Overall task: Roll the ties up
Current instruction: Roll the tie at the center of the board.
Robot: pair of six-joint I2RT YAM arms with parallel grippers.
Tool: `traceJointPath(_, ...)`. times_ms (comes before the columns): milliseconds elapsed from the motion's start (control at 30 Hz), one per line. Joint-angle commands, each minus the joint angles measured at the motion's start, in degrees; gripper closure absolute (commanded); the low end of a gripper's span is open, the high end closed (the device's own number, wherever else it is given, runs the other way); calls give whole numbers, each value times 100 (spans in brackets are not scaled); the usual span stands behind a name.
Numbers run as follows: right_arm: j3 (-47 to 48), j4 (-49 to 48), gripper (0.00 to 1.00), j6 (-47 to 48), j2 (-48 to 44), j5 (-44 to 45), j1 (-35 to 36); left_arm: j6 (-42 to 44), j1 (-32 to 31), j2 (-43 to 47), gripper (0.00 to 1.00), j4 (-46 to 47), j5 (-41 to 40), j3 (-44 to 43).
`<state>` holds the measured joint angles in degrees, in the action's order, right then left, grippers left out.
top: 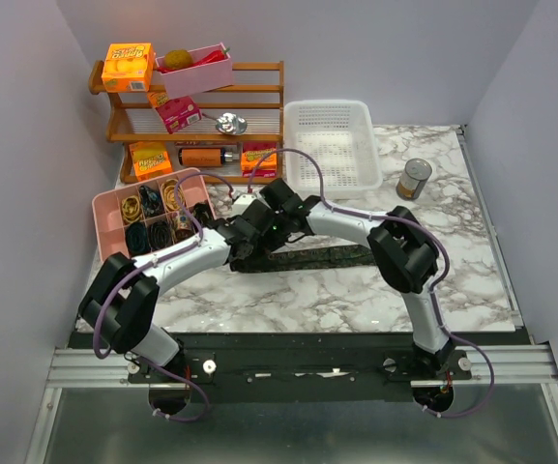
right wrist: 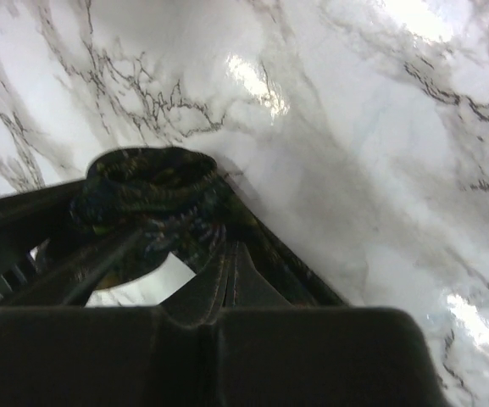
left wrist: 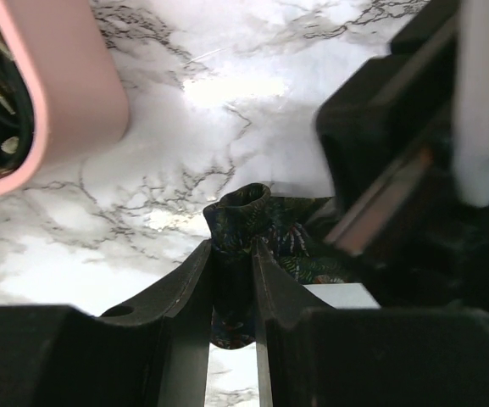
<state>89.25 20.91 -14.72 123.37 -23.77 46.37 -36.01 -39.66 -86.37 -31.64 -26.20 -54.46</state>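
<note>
Tie (top: 327, 256), black with tiny green-gold dots, lies flat as a long strip in the middle of the worktop (top: 356, 290), and its left end is curled up into a small roll. The left pincer (left wrist: 231, 248) is closed on that rolled end, with the cloth squeezed between its two fingers. The right pincer (right wrist: 214, 212) is right beside it, its fingers pressed together on the same cloth just by the roll. A pink tray (top: 114, 208) sits near the left edge, close to the roll but not touching it. It is split into little boxes, and in them lie small coils, some black and some yellow. A white basket (top: 332, 145) with holes in its sides stands at the back. A tin can (top: 414, 179) stands upright to the right of the basket. A wooden shelf (top: 259, 97) stands at the back left. On top of it are an orange box (top: 129, 65) and a pink bin (top: 201, 75) with a round yellow thing (top: 178, 58) inside. Lower down the shelf holds more small boxes, a shiny dish (top: 229, 124) and an orange bottle (top: 206, 156) lying on its side. The worktop is white stone with grey lines. Plain pale walls (top: 375, 58) stand around it.
</note>
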Motion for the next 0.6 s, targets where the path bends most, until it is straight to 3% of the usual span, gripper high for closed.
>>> traceJointPath(0, -249, 54, 99, -13, -603, 180, -189, 24, -24, -20, 68, -702, -693, -232)
traceJointPath(300, -1015, -16, 99, 101, -1517, 443, -874, -152, -129, -354, 63, -1546, -1159, -530)
traceJointPath(567, -1147, -60, 99, 48, -1562, 470, -981, -345, -525, -1083, 61, -2066, -1538, -997)
